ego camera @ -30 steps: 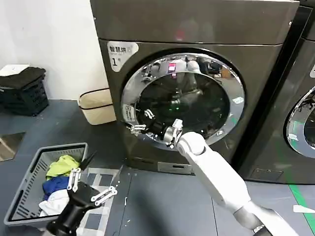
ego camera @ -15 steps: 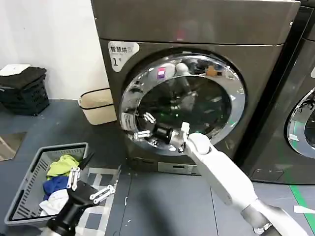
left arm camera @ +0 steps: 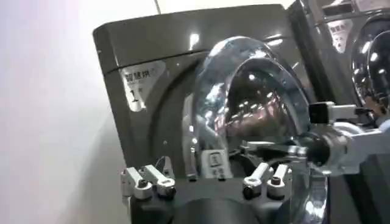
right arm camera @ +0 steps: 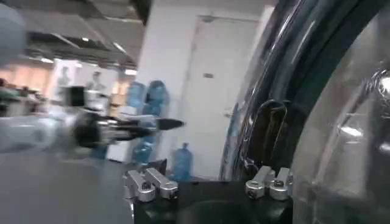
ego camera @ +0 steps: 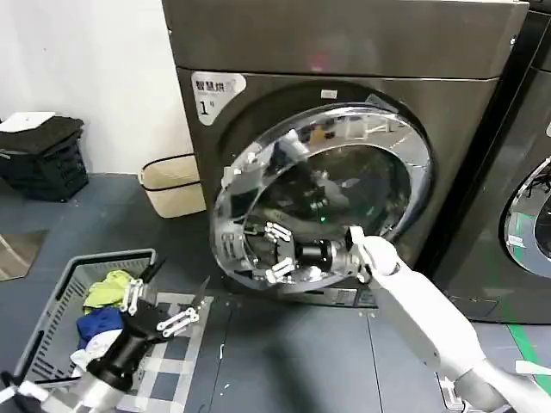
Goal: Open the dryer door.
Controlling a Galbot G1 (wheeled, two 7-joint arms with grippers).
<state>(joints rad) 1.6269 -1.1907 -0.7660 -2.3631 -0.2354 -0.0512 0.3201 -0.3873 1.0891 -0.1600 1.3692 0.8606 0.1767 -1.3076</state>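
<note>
The dryer door (ego camera: 344, 172), a chrome ring around dark glass on the grey-brown machine labelled "1" (ego camera: 205, 107), stands partway swung out, its left edge away from the machine front. My right gripper (ego camera: 274, 252) is open at the door's lower left rim. In the right wrist view the door's edge (right arm camera: 244, 140) runs down between the spread fingers (right arm camera: 149, 185). My left gripper (ego camera: 164, 310) hangs open and empty low at the left, near the basket. The left wrist view looks up at the open door (left arm camera: 244, 103) and the right gripper (left arm camera: 268, 149).
A grey laundry basket (ego camera: 52, 310) with clothes lies on the floor at the left. A cream bin (ego camera: 172, 185) and a black crate (ego camera: 43, 159) stand by the wall. A darker neighbouring machine (ego camera: 516, 172) flanks the right.
The door has swung from nearly shut to partway open. My right gripper has moved down and outward with the door's left rim. The left arm has barely shifted.
</note>
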